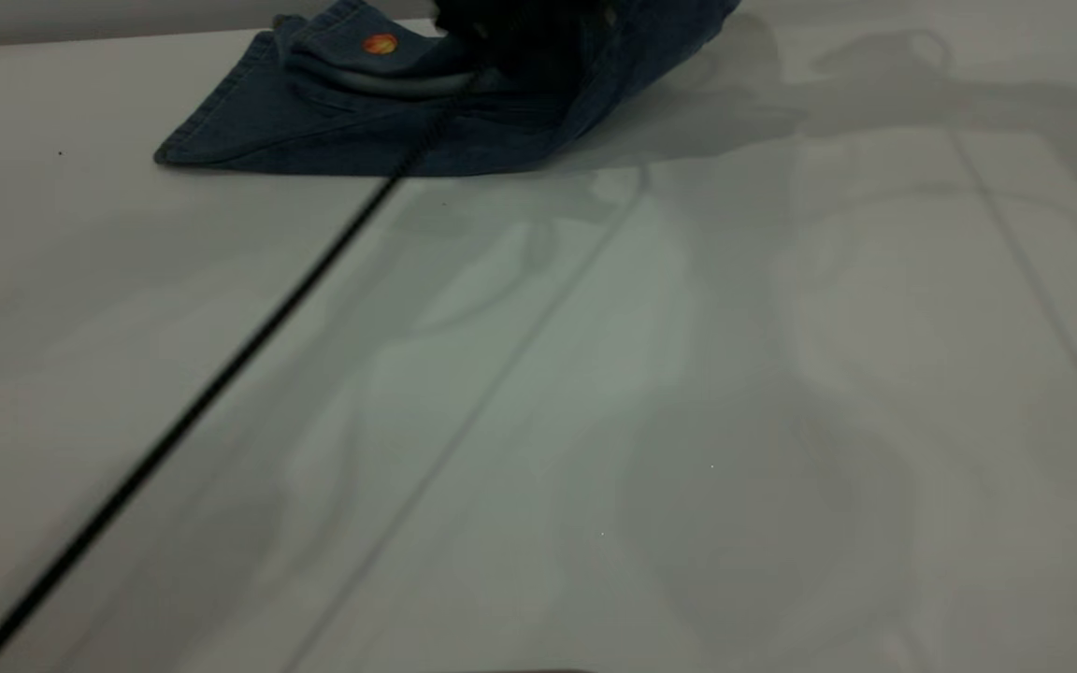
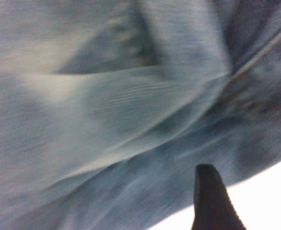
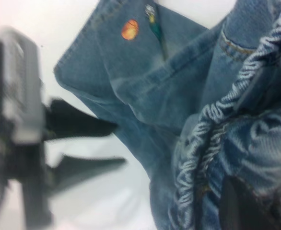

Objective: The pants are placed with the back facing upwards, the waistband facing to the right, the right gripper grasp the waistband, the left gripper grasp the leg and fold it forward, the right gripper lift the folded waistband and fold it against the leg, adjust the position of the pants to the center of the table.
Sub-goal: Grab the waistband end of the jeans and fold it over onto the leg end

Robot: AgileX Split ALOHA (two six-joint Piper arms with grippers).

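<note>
Your pants (image 1: 333,131): bunched at the far left of the surface (image 1: 688,421). Waistband (image 3: 203,143): shown only by the right wrist view, pinched in your right tool (image 3: 246,206). Left tool (image 3: 90,143): spread, empty, beside the denim edge.

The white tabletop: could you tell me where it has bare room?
The white tabletop is bare everywhere in front of the blue denim shorts, apart from a thin black cable crossing diagonally. The far edge around the shorts is crowded.
</note>
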